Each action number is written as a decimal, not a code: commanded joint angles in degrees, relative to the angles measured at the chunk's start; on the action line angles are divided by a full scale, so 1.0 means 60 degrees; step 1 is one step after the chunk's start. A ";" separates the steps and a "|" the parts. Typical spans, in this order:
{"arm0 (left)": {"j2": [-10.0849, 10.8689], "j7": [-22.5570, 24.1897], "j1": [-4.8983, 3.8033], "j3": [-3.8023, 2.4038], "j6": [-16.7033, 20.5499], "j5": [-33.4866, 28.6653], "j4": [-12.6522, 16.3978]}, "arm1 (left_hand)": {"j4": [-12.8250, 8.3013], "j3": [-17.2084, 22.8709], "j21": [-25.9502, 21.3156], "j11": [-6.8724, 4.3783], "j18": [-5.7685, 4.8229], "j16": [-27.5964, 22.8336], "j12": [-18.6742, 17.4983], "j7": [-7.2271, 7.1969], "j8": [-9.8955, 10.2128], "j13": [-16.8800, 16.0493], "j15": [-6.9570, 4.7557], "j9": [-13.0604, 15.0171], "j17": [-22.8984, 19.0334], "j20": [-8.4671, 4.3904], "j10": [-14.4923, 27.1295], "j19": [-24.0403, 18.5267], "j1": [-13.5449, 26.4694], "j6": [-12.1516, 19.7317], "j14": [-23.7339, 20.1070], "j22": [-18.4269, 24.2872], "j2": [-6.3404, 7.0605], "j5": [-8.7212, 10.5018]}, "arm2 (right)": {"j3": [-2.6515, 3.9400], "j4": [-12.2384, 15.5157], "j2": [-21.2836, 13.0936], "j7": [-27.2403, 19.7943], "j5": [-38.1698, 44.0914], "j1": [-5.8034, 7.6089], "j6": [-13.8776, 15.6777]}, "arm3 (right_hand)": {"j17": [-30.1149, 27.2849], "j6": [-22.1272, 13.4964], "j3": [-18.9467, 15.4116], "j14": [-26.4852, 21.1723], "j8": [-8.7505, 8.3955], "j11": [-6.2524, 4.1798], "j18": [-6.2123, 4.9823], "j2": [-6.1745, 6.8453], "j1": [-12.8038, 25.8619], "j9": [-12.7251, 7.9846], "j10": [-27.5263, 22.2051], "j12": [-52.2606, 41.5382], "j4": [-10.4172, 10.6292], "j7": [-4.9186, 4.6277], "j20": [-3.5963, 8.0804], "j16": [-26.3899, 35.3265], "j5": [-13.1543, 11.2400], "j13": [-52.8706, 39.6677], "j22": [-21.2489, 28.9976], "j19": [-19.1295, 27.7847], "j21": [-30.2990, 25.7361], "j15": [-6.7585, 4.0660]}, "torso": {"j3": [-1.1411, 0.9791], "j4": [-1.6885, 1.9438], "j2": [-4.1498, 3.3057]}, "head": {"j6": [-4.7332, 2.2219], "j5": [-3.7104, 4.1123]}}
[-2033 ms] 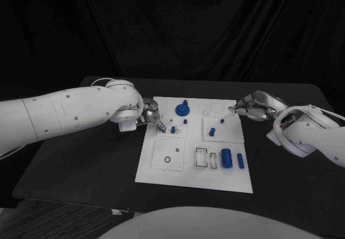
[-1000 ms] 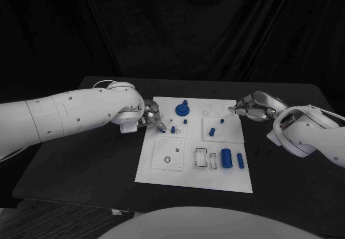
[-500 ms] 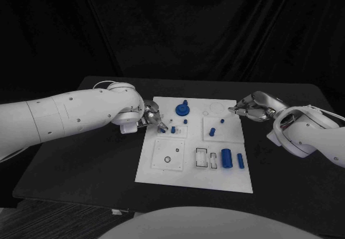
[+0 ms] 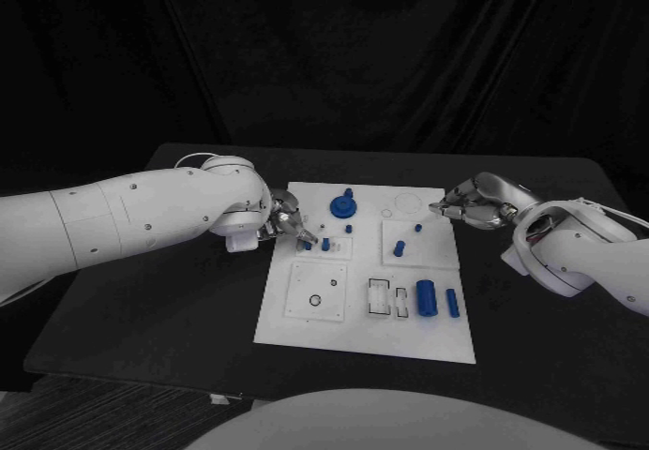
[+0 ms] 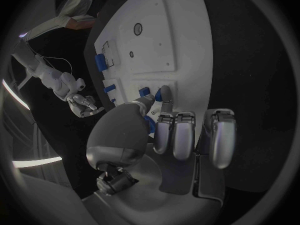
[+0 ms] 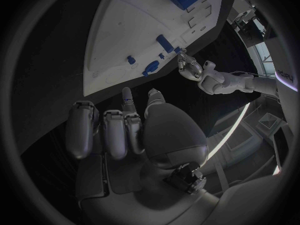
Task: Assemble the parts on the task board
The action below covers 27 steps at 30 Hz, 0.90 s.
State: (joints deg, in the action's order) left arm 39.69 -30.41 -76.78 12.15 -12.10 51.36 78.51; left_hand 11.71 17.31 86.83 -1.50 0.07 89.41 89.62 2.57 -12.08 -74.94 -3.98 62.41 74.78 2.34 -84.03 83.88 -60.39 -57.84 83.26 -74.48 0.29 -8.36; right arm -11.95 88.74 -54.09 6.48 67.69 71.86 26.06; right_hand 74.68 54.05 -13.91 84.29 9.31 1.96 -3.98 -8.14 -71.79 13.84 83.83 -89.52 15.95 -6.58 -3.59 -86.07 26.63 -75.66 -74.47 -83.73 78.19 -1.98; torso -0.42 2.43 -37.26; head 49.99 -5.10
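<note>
The task board (image 4: pixel 365 323) lies mid-table (image 4: pixel 162 309); blue parts are on it: a knob (image 4: pixel 343 203), small pegs (image 4: pixel 399 248), two cylinders (image 4: pixel 426 297). The left hand (image 4: pixel 287 225) pinches a small peg (image 4: pixel 324 244) at the board's left edge. The right hand (image 4: pixel 467 208) hovers curled, holding nothing, by the right edge.

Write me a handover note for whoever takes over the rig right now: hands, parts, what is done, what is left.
Left hand: at the task board's left edge, fingertips at a small blue part in the upper-left block; whether it pinches it cannot be told.
Right hand: fingers curled in, holding nothing, beside the board's upper right corner.
Parts: blue knob top centre; short blue pegs on the right block; large blue cylinder and a slimmer one lying lower right.
Done: unclear.
Left: the two lying cylinders look unassembled.
</note>
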 commanded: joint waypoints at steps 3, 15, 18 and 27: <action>-0.0032 0.0066 0.0028 0.0003 -0.0083 -0.0026 -0.0009 | 0.0265 -0.0500 -0.0155 0.0035 0.0155 0.0098 0.0063 0.0022 -0.0075 -0.2510 -0.0036 0.0120 0.2537 -0.0011 -0.0995 0.0675 0.0309 -0.0052 0.1124 -0.2367 0.0006 0.0135 | 0.0006 -0.0007 0.0003 0.0172 0.0019 -0.0028 -0.0101 | 0.1235 -0.0002 0.0035 0.0675 -0.0114 0.0009 0.0123 -0.0124 -0.0263 -0.0110 0.1029 -0.0079 -0.0103 0.0005 -0.0064 0.0076 0.0238 -0.2389 -0.1863 -0.0225 -0.0219 -0.0021 | 0.0000 -0.0004 0.0001 | 0.0002 -0.0005; 0.0018 0.0120 0.0030 0.0003 0.0072 -0.0025 0.0035 | 0.0416 -0.0869 -0.0163 0.0015 0.0157 0.0098 0.0063 -0.0002 -0.0462 -0.2510 -0.0054 0.0638 0.2537 -0.0029 -0.0995 0.0672 0.0181 0.0153 0.1124 -0.2364 -0.0052 0.0128 | 0.0006 -0.0013 -0.0002 0.0180 0.0019 -0.0031 -0.0107 | 0.1227 -0.0003 0.0038 0.0673 -0.0115 0.0009 0.0121 -0.0122 -0.0274 -0.0110 0.1029 -0.0079 -0.0108 0.0005 -0.0064 0.0081 0.0250 -0.2389 -0.1860 -0.0221 -0.0228 -0.0021 | -0.0001 -0.0004 0.0000 | 0.0002 -0.0020; 0.0094 0.0198 0.0030 0.0003 0.0332 -0.0024 0.0115 | 0.0422 -0.0906 -0.0151 0.0013 0.0154 0.0098 0.0063 -0.0005 -0.0502 -0.2510 -0.0056 0.0689 0.2537 -0.0031 -0.0995 0.0678 0.0160 0.0172 0.1124 -0.2368 -0.0044 0.0123 | 0.0006 -0.0004 -0.0020 0.0180 0.0019 -0.0031 -0.0095 | 0.1219 -0.0004 0.0044 0.0672 -0.0116 0.0009 0.0120 -0.0119 -0.0295 -0.0112 0.1029 -0.0079 -0.0117 0.0004 -0.0064 0.0085 0.0273 -0.2389 -0.1859 -0.0220 -0.0234 -0.0021 | -0.0003 -0.0002 -0.0001 | 0.0002 -0.0011; 0.0706 0.0816 0.0013 -0.0001 0.1947 0.0309 0.0794 | 0.0807 -0.1899 -0.0032 -0.0119 0.0126 0.0098 0.0063 -0.0160 -0.1743 -0.2510 -0.0168 0.2217 0.2537 -0.0132 -0.0995 0.0745 0.0089 0.0403 0.1124 -0.2406 0.0060 -0.0240 | 0.0006 0.0029 -0.0098 0.0189 0.0019 -0.0031 -0.0078 | 0.1217 -0.0004 0.0048 0.0671 -0.0117 0.0010 0.0119 -0.0115 -0.0309 -0.0113 0.1029 -0.0079 -0.0123 0.0003 -0.0063 0.0086 0.0292 -0.2389 -0.1857 -0.0218 -0.0239 -0.0021 | 0.0000 0.0000 0.0001 | 0.0002 0.0006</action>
State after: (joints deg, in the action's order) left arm 43.71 -28.84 -76.69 12.20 -6.47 52.07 82.74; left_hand 16.10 7.45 86.84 -1.93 0.07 89.42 89.62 1.94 -21.65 -74.94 -4.70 73.96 74.78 2.31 -83.63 83.89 -59.75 -55.78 83.95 -74.48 -0.36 -9.58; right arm -11.95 88.77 -54.57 6.61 67.69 71.81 25.73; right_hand 74.68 54.05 -13.90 84.29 9.31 1.96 -3.98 -8.14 -71.79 13.83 83.83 -89.53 15.94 -6.58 -3.59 -86.07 26.64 -75.71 -74.47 -83.73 77.53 -1.98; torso -0.42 2.41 -37.26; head 49.99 -5.08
